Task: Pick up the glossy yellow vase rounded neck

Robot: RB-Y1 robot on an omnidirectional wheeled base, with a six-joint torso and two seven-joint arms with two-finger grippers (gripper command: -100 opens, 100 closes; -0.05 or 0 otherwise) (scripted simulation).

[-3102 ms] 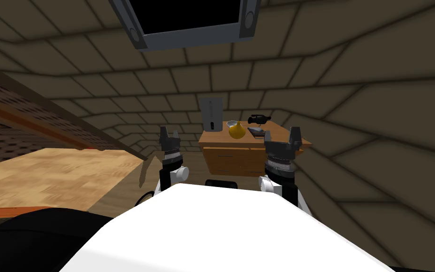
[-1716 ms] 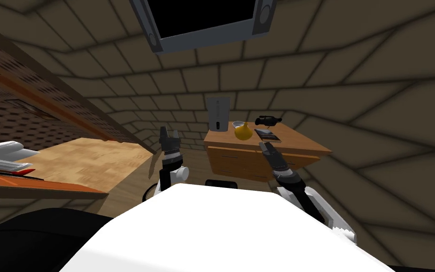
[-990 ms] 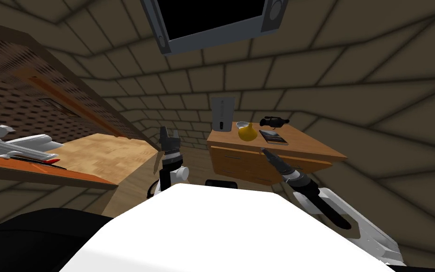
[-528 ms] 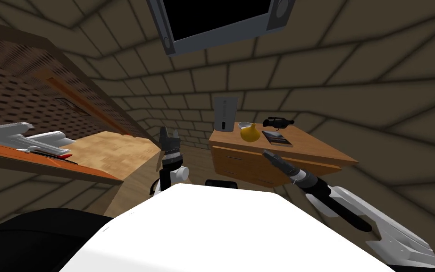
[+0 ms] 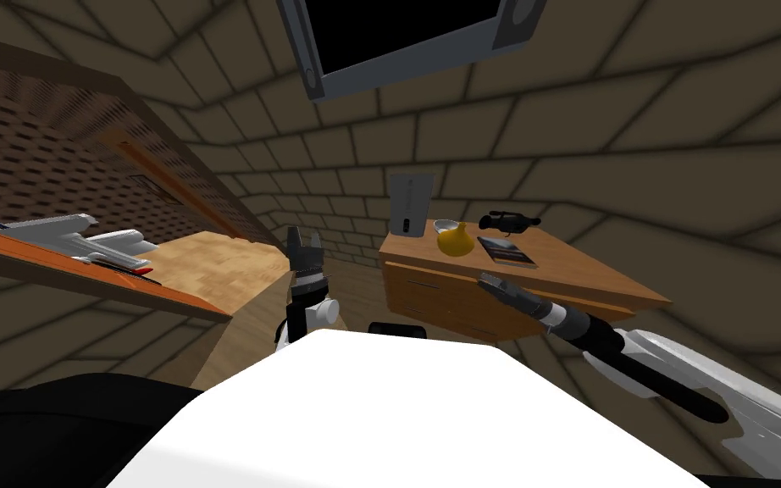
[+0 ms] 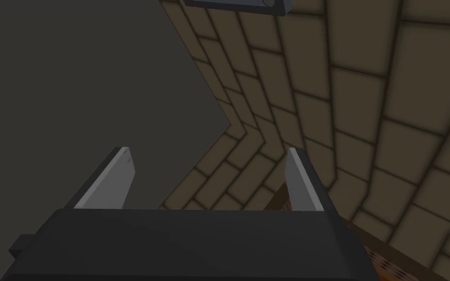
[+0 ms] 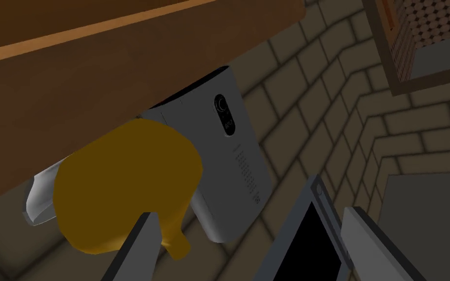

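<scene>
Yellow vase (image 5: 455,243) upright on wooden tabletop (image 5: 575,267), toward its left end, just right of tall grey device (image 5: 410,204), small white bowl (image 5: 444,225) just behind. Black camcorder (image 5: 507,222) and flat dark book (image 5: 507,252) lie farther right, apart from vase. Our right gripper (image 5: 492,282) hovers low at tabletop's near edge, short of vase, fingers spread, empty: we judge spread suits round belly. Vase sits off toward one finger, not between pair, so aim needs correcting. Right arm stretched forward, slanting left. Left gripper (image 5: 305,247) upright by chest, fingers apart, empty, clear of reach.
</scene>
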